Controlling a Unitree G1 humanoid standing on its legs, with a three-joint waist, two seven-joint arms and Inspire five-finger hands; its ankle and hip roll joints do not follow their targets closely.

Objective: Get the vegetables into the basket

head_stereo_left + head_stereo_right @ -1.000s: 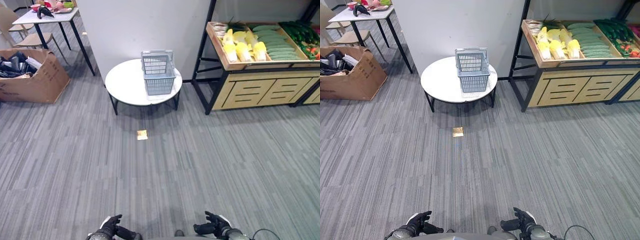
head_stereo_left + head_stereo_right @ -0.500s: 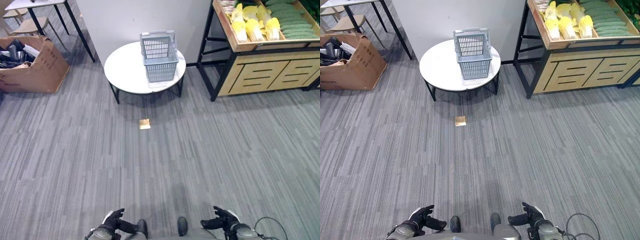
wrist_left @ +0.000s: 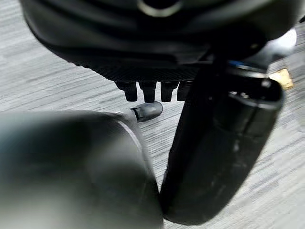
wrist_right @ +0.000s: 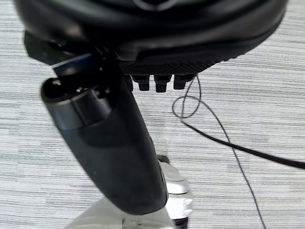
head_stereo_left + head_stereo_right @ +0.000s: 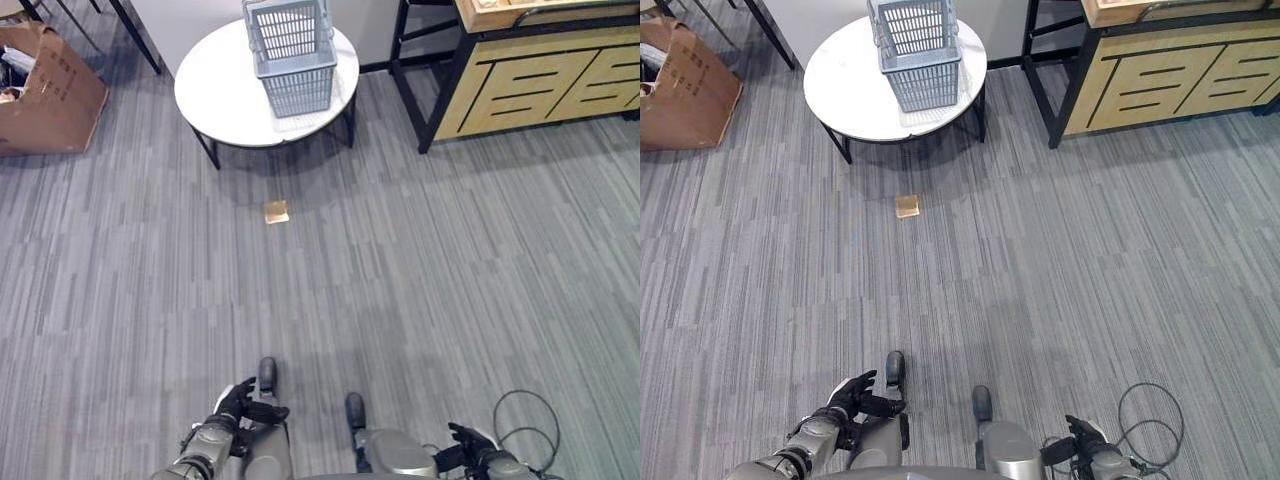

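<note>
Both dark hands, left hand (image 5: 238, 403) and right hand (image 5: 470, 447), hang low with relaxed fingers holding nothing, grey carpet floor (image 5: 420, 270) stretching bare beyond to the grey slatted plastic basket (image 5: 292, 55) on the round white table (image 5: 218, 90).

We log open grey carpet floor (image 5: 420, 280) across the middle of the head views, with only a small tan square (image 5: 276, 211) lying flat at about 12 o'clock. Beyond it, at 12, the round white tabletop (image 5: 215, 95) on dark legs carries the grey basket (image 5: 290, 55), open at the top; bare tabletop lies on its 9 o'clock side. A cardboard box (image 5: 45, 85) blocks 10 o'clock. The wooden produce stand (image 5: 540, 75) with its black frame blocks 1 to 2 o'clock. Floor between tabletop and stand is a narrow gap.
</note>
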